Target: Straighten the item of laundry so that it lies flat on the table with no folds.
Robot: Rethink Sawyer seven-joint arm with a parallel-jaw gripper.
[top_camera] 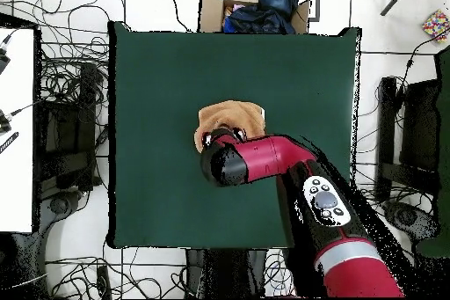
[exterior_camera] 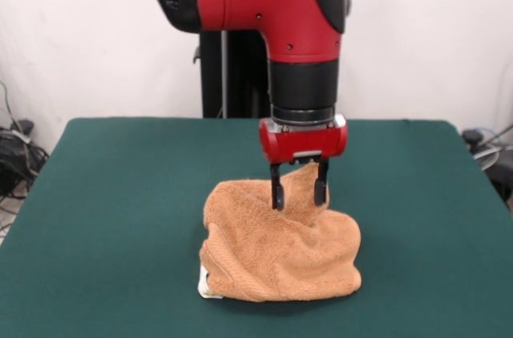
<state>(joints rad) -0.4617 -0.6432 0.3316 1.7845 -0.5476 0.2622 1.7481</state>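
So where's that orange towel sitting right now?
In the front view the towel lies bunched near the middle of the green table, toward its near edge, with the tool's open fingers around a raised fold at its top.

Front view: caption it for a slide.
Sawyer gripper open around a raised fold of the crumpled orange towel on the green table.

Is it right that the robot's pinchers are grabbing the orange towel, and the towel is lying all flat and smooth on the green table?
No. The gripper is open around a raised peak of the towel on the green table, and the towel is not flat and smooth. The front view shows it bunched in a crumpled heap with folds.
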